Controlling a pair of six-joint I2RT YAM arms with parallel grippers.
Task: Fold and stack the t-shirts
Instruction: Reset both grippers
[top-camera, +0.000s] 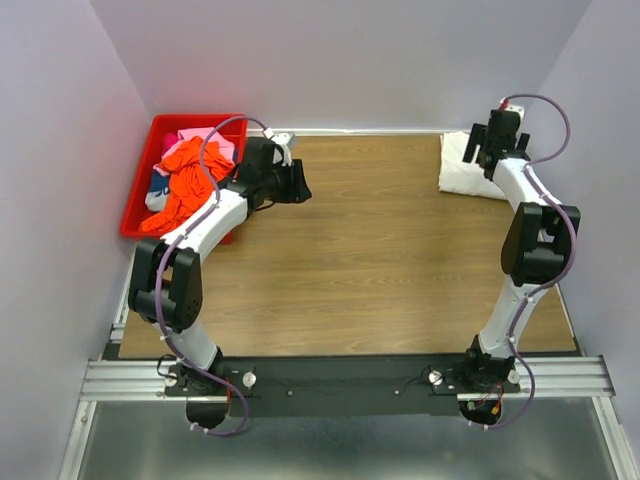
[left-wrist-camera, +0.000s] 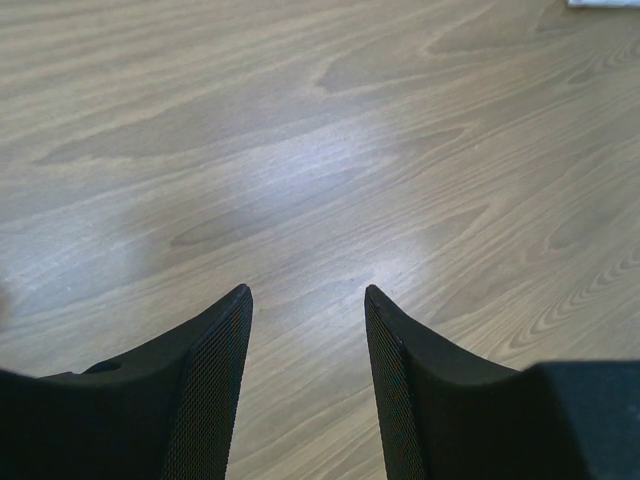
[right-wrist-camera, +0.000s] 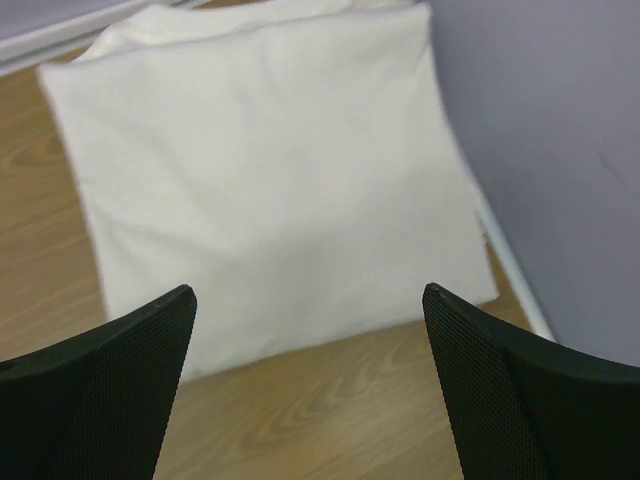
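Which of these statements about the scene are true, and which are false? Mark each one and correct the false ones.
1. A folded white shirt lies on the table, at its far right. True.
2. The red bin is empty. False: it holds crumpled clothes, among them an orange garment.
3. The left end effector is open above bare wood. True.
4. The right end effector grips the white shirt. False: it is open above the shirt and holds nothing.

Soft, even light falls from overhead, with only faint shadows. The brown wood-grain tabletop (left-wrist-camera: 130, 100) shows a pale glare patch towards its middle. At its far right corner, the white folded cloth (right-wrist-camera: 270, 180) looks slightly blurred.
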